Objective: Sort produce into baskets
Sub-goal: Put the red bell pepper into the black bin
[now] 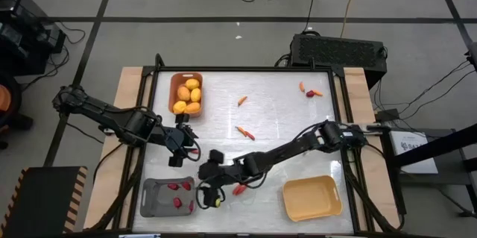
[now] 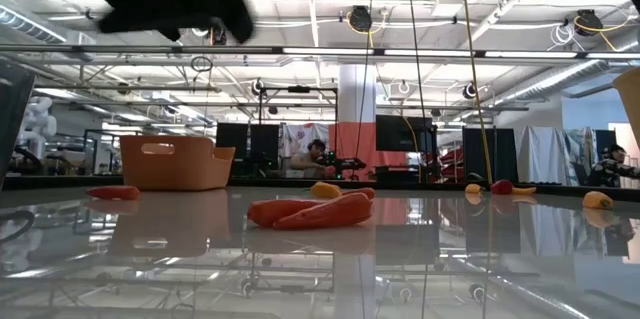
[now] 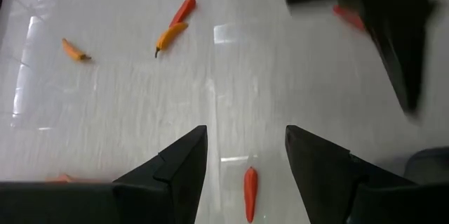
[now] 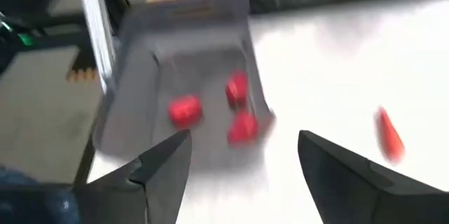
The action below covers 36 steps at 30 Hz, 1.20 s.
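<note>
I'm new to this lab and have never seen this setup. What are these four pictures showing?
Two robot arms sort toy produce at a table. One camera looks straight down, one sits at table height, and one rides on each wrist. The left gripper and the right gripper are both open and hold nothing. The orange-brown basket holds lemon-like fruits, the grey basket holds red pieces, and the yellow basket holds nothing. Carrot-like sticks and other small bits lie loose on the table.
</note>
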Motion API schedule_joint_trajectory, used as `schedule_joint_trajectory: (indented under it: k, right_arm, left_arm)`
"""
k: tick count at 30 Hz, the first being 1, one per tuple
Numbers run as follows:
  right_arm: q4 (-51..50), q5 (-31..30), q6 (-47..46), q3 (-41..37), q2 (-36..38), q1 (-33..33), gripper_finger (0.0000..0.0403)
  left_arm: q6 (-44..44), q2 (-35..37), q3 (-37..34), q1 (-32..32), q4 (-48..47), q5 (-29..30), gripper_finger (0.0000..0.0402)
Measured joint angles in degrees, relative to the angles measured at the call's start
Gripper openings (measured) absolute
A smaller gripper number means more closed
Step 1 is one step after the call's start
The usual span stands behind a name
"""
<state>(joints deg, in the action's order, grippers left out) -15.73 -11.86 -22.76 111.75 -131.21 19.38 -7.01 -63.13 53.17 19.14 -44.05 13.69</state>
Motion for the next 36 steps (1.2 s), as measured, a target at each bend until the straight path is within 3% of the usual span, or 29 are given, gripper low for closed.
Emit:
schedule_joint_trajectory:
  k: [5, 15, 21, 30, 36]
  right_arm:
    - [-18.7, 0.0, -7.4, 0.0, 5.6, -0.3, 0.0253]
    - [-52.7, -0.7, -9.5, 0.1, 13.1, -3.0, 0.0254]
    - [-68.3, -7.0, -7.0, 0.1, 14.3, -5.6, 0.0254]
    - [-74.0, -7.7, 3.5, -0.9, 16.3, -14.2, 0.0254]
    - [-71.5, -9.7, 6.9, -11.0, 26.2, -24.2, 0.0254]
  left_arm:
    - [-0.2, 0.0, 0.0, 0.0, -0.2, 0.0, 0.0201]
    - [-7.6, 0.0, 0.0, 0.0, 2.3, 0.3, 0.0201]
    - [-12.1, 0.0, 0.0, 0.0, 4.0, 0.5, 0.0201]
    - [-19.6, 0.1, 0.0, 0.0, 4.7, 1.8, 0.0201]
    - [-26.0, 0.1, 0.0, 0.3, 4.7, 1.9, 0.0201]
